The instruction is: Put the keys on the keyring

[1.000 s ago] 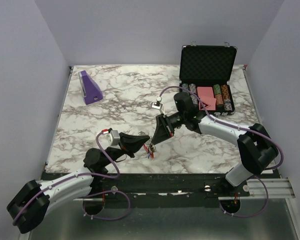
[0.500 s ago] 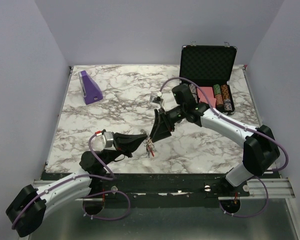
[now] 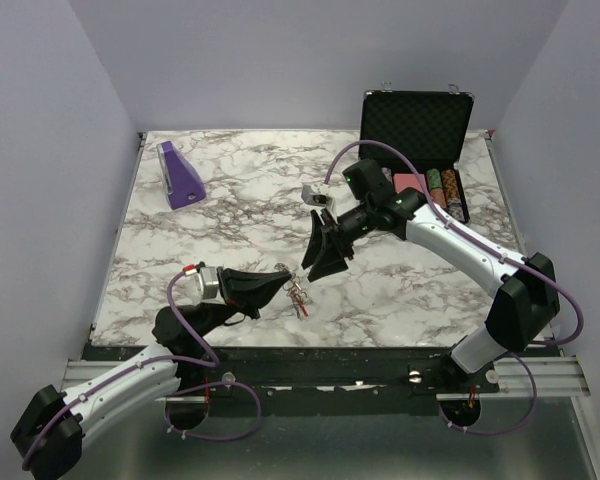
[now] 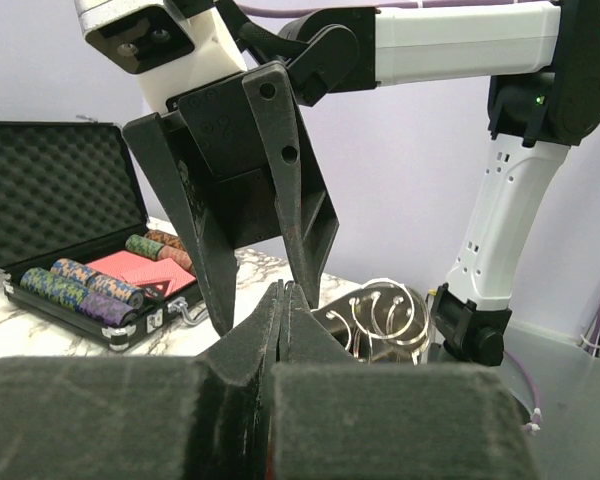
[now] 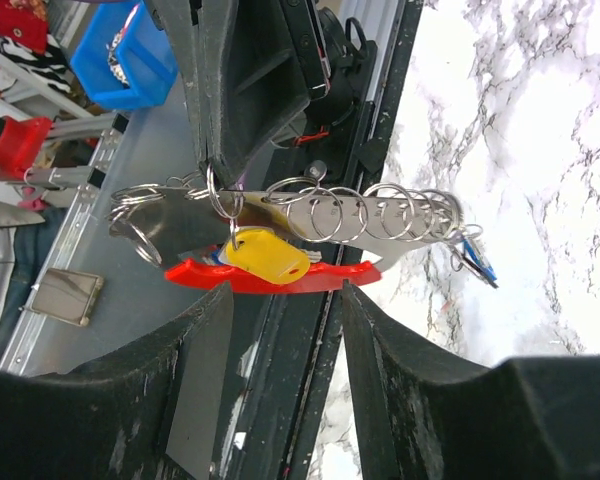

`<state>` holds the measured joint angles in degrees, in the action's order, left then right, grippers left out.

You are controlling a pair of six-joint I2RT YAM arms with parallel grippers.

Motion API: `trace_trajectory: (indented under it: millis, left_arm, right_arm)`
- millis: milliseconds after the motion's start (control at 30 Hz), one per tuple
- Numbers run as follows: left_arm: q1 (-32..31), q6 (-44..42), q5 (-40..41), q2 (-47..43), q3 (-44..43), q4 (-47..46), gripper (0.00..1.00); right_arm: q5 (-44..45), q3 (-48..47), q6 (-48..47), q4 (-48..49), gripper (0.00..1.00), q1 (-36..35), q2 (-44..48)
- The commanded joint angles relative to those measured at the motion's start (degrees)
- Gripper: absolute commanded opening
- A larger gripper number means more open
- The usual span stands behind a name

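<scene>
My left gripper (image 3: 283, 274) is shut on the keyring (image 3: 298, 293) and holds it high above the front part of the table. In the right wrist view the keyring (image 5: 280, 277) shows a red crescent, a metal bar threaded with several rings, and a thin ring pinched by the left fingertips (image 5: 218, 150). A yellow key (image 5: 265, 255) hangs from that ring, and a blue key (image 5: 477, 263) dangles at the bar's far end. My right gripper (image 3: 315, 273) is open just behind the bunch, with nothing between its fingers (image 5: 380, 370). In the left wrist view its fingers (image 4: 280, 170) stand spread above the shut left gripper (image 4: 285, 292).
An open black case (image 3: 415, 125) with poker chips and red cards stands at the back right, under the right arm. A purple wedge-shaped object (image 3: 180, 176) sits at the back left. The table's front edge and metal rail (image 3: 310, 362) run well below the keyring.
The right gripper has opened and drawn back up and away from the keyring. The left gripper has lifted slightly with the bunch still in it.
</scene>
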<state>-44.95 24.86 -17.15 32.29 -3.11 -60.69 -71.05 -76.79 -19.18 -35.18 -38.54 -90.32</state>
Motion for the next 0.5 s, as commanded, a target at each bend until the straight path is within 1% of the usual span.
trace_trajectory:
  millis: [0,167,200,267,433,467]
  left_arm:
    - [0.3,0.9,-0.9,0.5,6.8,-1.9,0.0]
    - [0.4,1.2,-0.4,2.8,6.4,-3.2,0.0]
    - [0.3,1.2,-0.3,3.0,6.2,-3.2,0.0]
    - [0.3,1.2,-0.2,3.7,6.2,-3.5,0.0]
    - [0.3,1.2,0.9,4.0,6.1,-3.7,0.0]
    - [0.3,1.2,1.1,3.7,6.3,-3.5,0.0]
  right_arm:
    - [0.1,-2.0,-1.9,0.0,0.55,-1.4,-0.2]
    - [2.2,-3.3,-1.7,0.4,0.53,-3.1,-1.0]
    - [2.4,-3.4,-1.7,0.5,0.51,-3.6,-1.0]
    - [3.0,-3.6,-1.5,0.5,0.49,-3.9,-1.1]
    - [4.0,-3.0,-0.6,1.5,0.37,-4.4,-0.7]
    - [4.2,-2.7,-0.4,1.8,0.37,-4.5,-0.6]
